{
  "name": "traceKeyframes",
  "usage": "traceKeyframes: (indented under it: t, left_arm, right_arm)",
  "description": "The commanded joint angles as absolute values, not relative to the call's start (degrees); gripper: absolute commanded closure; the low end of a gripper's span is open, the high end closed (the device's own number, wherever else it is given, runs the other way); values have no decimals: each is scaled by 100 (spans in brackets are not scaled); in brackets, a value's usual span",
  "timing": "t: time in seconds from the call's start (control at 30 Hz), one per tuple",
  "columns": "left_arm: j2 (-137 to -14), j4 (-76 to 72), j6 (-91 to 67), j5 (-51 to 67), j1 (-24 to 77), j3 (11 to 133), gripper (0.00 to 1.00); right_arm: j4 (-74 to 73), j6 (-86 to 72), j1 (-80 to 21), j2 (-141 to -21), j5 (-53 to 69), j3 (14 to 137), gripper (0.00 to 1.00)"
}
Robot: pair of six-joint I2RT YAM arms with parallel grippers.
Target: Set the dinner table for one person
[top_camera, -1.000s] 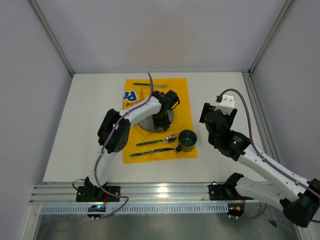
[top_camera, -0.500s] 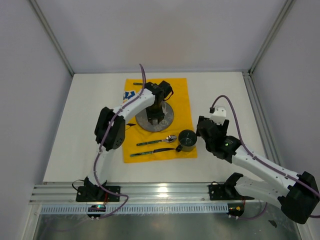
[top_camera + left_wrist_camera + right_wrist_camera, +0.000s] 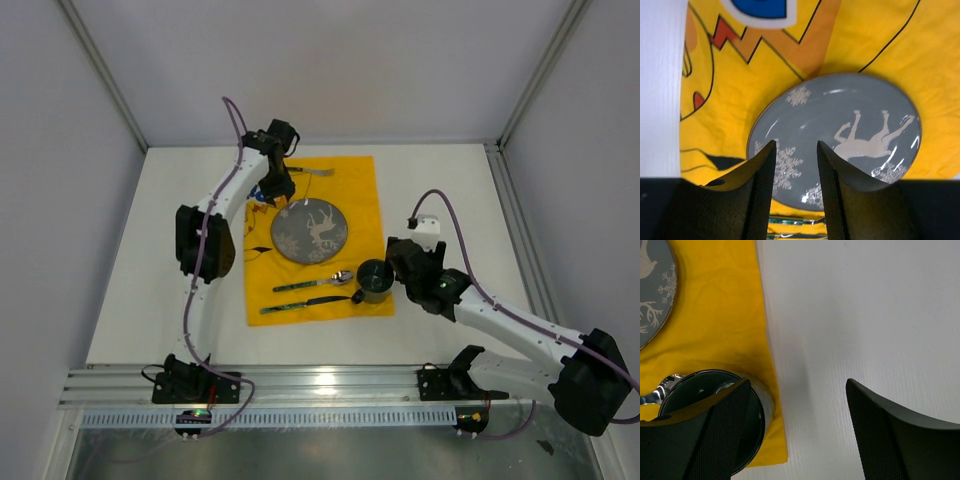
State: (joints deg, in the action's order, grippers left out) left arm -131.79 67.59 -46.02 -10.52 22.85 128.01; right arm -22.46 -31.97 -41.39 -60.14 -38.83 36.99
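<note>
Left tool (image 3: 796,146) hovers over the yellow cartoon-printed cloth (image 3: 365,195) at about 10 o'clock from the grey reindeer plate (image 3: 311,231). Its fingers (image 3: 762,190) are slightly parted and empty, and the plate's snowflake rim shows through the gap. Right tool (image 3: 797,382) sits low at 3 o'clock from the dark cup (image 3: 375,281), spread wide and gripping nothing. In its wrist view bare white shows between the fingers, and the cup lies at and partly behind the left finger. The white surface (image 3: 150,260) spreads under everything, with the cloth on its middle, reaching toward 12 o'clock. The plate rests on the cloth's centre and the cup stands on the cloth at 4 o'clock from the plate. A spoon (image 3: 322,280) lies at 6 o'clock from the plate, its bowl just beside the cup. A second green-handled utensil (image 3: 300,303) lies parallel just nearer. A thin utensil (image 3: 310,171) lies at the cloth's 12 o'clock edge, its kind too small to tell.
</note>
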Motion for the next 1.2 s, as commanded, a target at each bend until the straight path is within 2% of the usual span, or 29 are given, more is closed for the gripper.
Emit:
traceKeyframes:
  t: [0.0,0.17,0.37,0.5,0.67,0.83,1.17]
  left_arm:
    - [-13473,6049,-4123,-642,2136,13104,59]
    - [-13991,5162,-3911,182,1847,13613,59]
    - [-14186,3807,-3964,1001,1530,13517,58]
    - [-14212,3051,-3955,800,1415,13745,46]
    - [-14387,2418,-4139,922,1170,13869,37]
    - [-14695,1900,-4114,1107,1072,13913,35]
    - [-15179,1942,-4025,1345,1063,13869,36]
  right_arm:
    - [-1855,-3147,-4131,-6161,-3745,4051,19]
    - [-1679,-2989,-4131,-6310,-3639,4209,19]
    - [-1459,-2795,-4131,-6416,-3402,4245,20]
    - [-1319,-2602,-4131,-6425,-3279,4245,20]
    - [-1274,-2496,-4131,-6539,-3120,4324,19]
    - [-1336,-2444,-4131,-6758,-3015,4613,19]
    - [-1301,-2285,-4131,-7066,-2988,5027,19]
